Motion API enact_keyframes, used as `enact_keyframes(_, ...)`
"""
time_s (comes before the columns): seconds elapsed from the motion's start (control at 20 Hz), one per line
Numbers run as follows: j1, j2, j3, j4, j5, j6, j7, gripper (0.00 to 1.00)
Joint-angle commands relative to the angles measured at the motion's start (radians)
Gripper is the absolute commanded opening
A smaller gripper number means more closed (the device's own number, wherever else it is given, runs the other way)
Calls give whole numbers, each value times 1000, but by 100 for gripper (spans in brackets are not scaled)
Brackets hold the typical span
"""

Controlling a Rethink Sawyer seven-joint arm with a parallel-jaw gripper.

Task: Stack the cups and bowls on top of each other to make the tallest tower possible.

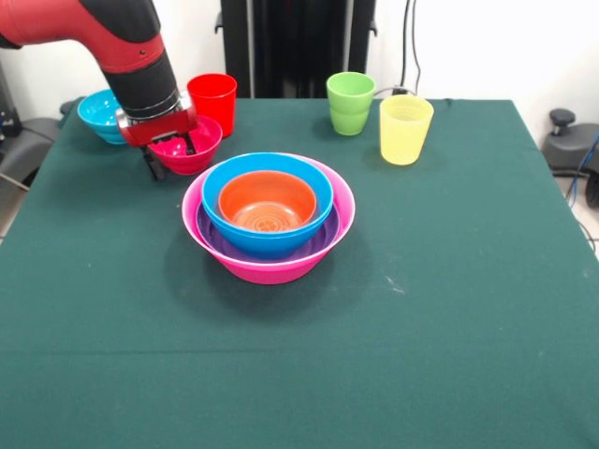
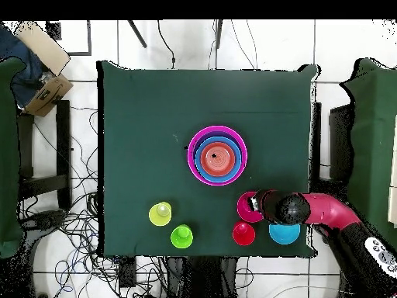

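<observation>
My gripper [image 1: 171, 154] straddles the near rim of the magenta-red bowl [image 1: 190, 145], one finger inside and one outside, jaws apparently not yet clamped; the tower [image 1: 269, 217] lies just beside it, toward the table's centre.

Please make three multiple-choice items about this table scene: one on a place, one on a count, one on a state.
1. Where is the gripper?
A. at the small glossy magenta-red plastic bowl
B. over the translucent yellow plastic cup
C. over the tower

2. How many bowls form the tower?
A. two
B. four
C. six

3. How does the green plastic cup stand?
A. on its side
B. nested in the red plastic cup
C. upright and alone

Answers: 1 A, the arm ends at that bowl's rim. 2 B, pink, purple, blue and orange are nested. 3 C, its open mouth faces up, apart from the other cups.
</observation>
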Motion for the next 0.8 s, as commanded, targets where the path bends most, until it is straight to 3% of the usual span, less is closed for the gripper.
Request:
enact_keyframes(0.05, 0, 51, -13, -81, -94, -54, -144, 100)
enact_keyframes(0.35, 4, 56, -17, -83, -89, -42, -144, 100)
enact_keyframes(0.4, 1, 56, -14, -82, -91, -46, -147, 0)
enact_keyframes(0.8, -17, 45, 6, -71, -73, -14, -182, 0)
